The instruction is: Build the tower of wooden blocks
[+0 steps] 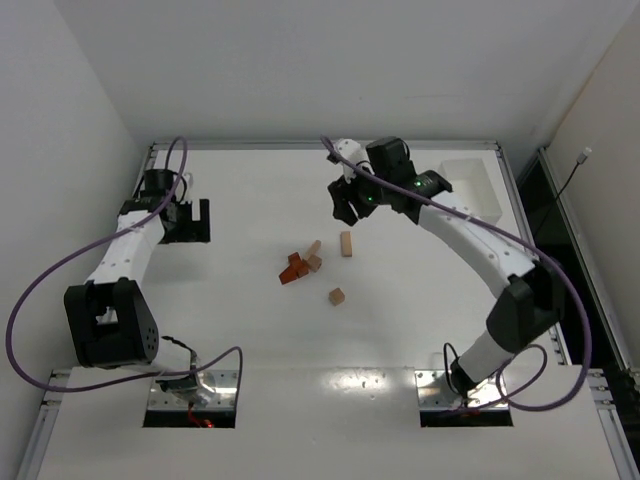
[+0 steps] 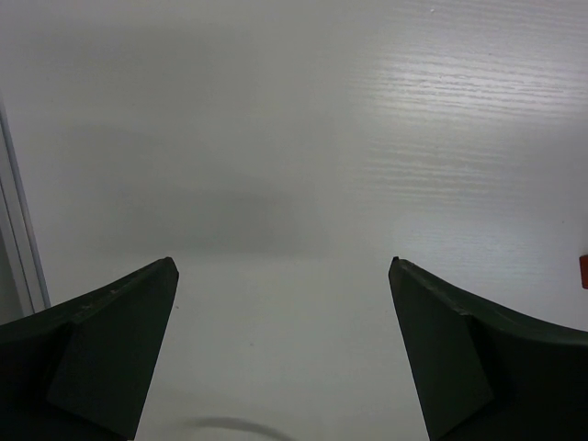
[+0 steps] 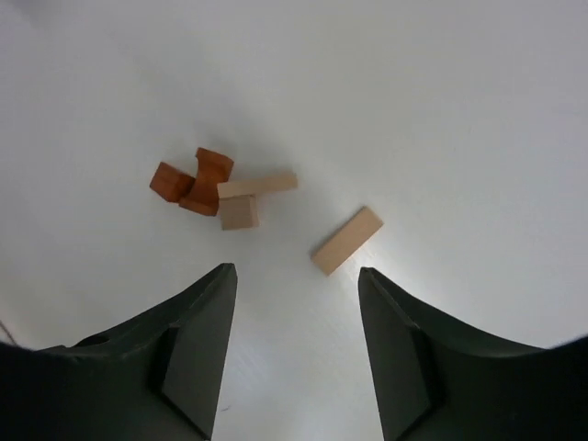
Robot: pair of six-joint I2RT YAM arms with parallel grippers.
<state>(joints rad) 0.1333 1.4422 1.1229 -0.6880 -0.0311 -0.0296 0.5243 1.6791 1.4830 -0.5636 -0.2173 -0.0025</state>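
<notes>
The wood blocks lie mid-table. In a loose heap, two reddish-brown blocks (image 3: 209,175) sit beside a tan cube (image 3: 238,212) with a tan bar (image 3: 257,186) lying against it. Another tan bar (image 3: 346,240) lies flat to their right, also seen as the tan bar (image 1: 346,243) from above. A light brown cube (image 1: 337,295) sits alone nearer the arms. No standing tower is in view. My right gripper (image 3: 294,276) hovers open and empty just behind the flat bar; the top view shows the right gripper (image 1: 350,205). My left gripper (image 2: 283,266) is open over bare table, far left as the left gripper (image 1: 190,220).
A white rectangular tray (image 1: 475,185) stands at the back right, behind the right arm. White walls close in the table on the left, back and right. A red sliver (image 2: 583,271) shows at the right edge of the left wrist view.
</notes>
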